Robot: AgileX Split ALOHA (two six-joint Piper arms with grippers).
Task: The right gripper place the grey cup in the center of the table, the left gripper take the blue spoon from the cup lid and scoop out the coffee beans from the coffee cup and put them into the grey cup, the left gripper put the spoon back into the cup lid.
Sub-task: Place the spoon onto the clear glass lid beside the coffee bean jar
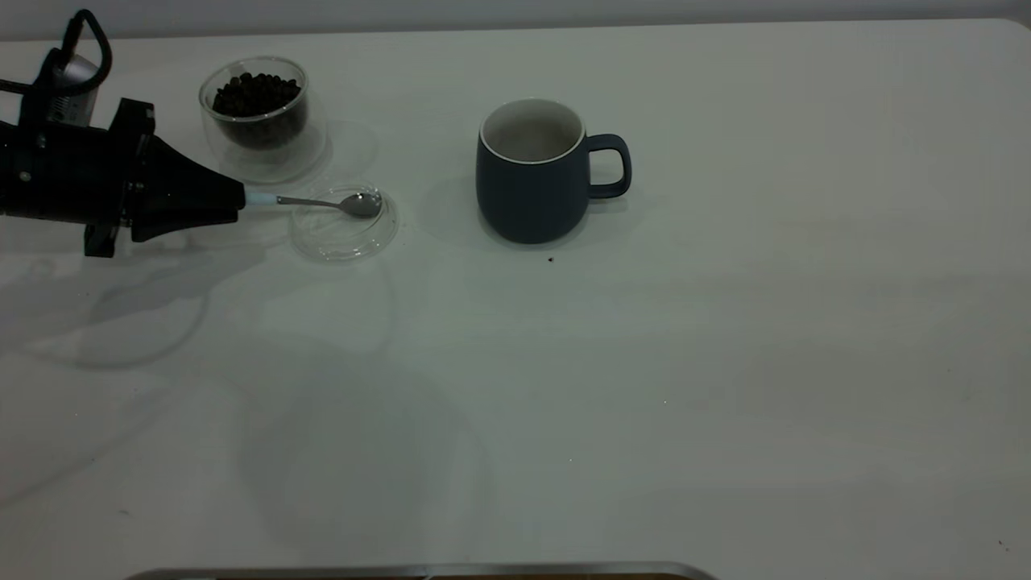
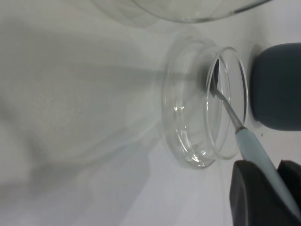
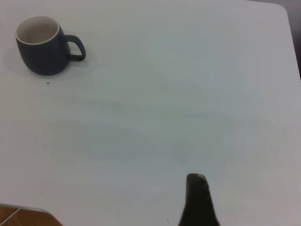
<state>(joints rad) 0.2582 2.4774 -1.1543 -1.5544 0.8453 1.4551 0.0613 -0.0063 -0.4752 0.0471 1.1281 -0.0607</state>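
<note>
At nine o'clock on the table (image 1: 725,362), my left claw (image 1: 233,197) was clenched on the blue spoon (image 1: 322,201), its bowl in the cup lid (image 1: 344,234). Light, stiff, slippery, I judged: grip the handle. Grey cup (image 1: 527,181) stood center; right claw (image 3: 197,197): empty, open or closed unclear.
</note>
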